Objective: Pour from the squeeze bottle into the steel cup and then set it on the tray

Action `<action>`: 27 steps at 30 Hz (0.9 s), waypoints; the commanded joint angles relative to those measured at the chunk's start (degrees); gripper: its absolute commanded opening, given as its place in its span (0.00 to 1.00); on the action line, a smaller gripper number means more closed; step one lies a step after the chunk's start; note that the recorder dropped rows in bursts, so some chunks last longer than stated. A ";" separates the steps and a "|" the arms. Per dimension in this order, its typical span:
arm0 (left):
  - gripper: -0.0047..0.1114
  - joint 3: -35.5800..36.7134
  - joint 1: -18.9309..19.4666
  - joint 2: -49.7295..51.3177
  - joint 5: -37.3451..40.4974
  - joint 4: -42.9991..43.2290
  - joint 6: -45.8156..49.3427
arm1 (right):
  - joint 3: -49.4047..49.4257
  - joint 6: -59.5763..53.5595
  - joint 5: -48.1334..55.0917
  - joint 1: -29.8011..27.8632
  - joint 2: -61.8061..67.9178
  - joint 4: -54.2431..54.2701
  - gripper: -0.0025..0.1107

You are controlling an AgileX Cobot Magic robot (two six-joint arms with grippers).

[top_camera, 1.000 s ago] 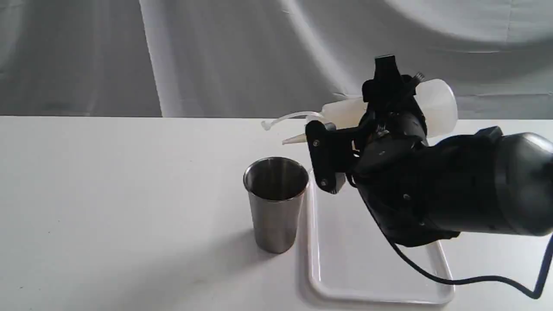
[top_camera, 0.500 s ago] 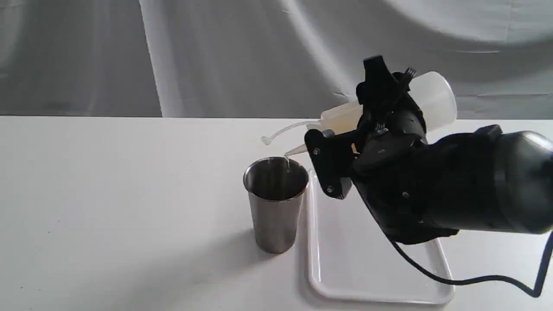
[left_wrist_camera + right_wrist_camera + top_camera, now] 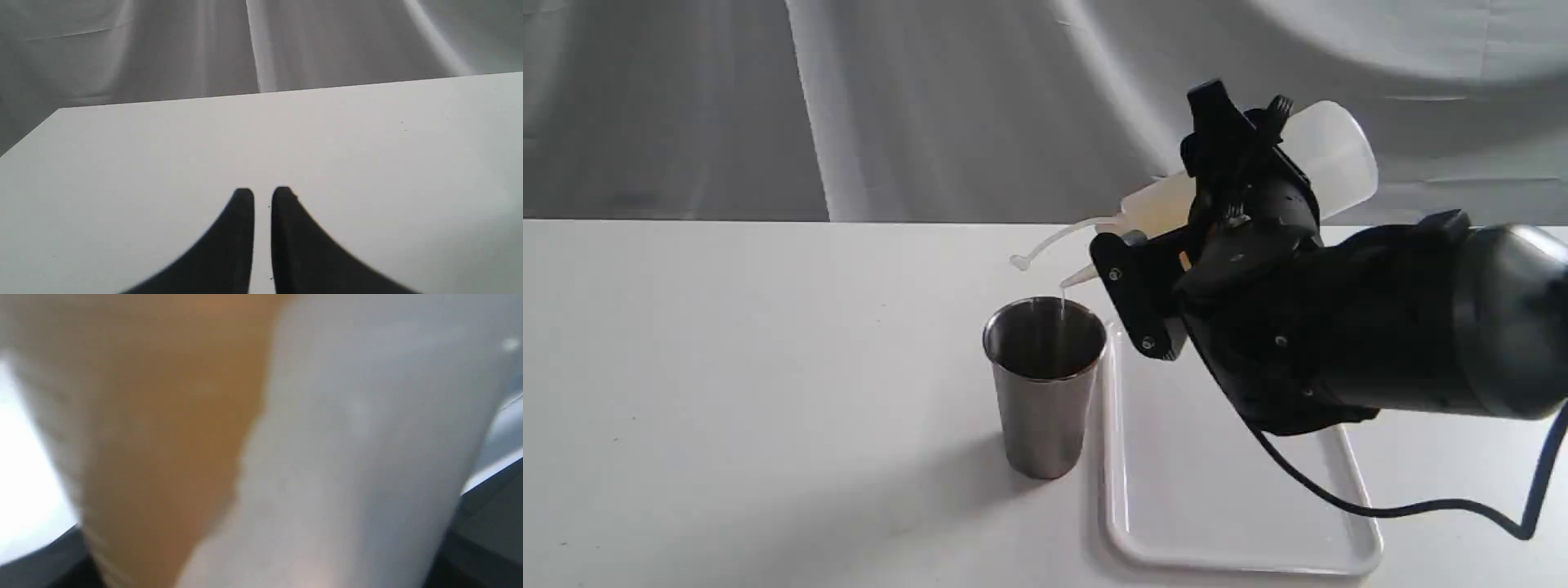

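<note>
Exterior view: right gripper (image 3: 1176,204) pinches the squeeze bottle (image 3: 1327,155), tipped over the steel cup (image 3: 1044,392) toward the counter's (image 3: 727,367) front edge, beside the tray (image 3: 1241,563). Pouring is underway; righting the bottle likely comes next. Left wrist view: left gripper (image 3: 262,196) empty, fingers nearly together. Right wrist view: bottle, blurred.

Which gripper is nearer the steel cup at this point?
Right. The right gripper holds the squeeze bottle tilted just above the steel cup, on the side of the tray. The left gripper is outside the exterior view; its wrist view shows only bare table.
</note>
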 commanded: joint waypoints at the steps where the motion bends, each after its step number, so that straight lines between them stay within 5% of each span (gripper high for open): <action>1: 0.11 0.25 -0.14 -0.28 -0.42 0.14 -0.10 | -0.51 -0.24 0.50 -0.08 -0.66 -1.36 0.02; 27: 0.11 0.25 -0.14 -0.28 -0.42 0.14 -0.10 | -0.51 -4.82 -0.19 -0.08 -0.66 -1.36 0.02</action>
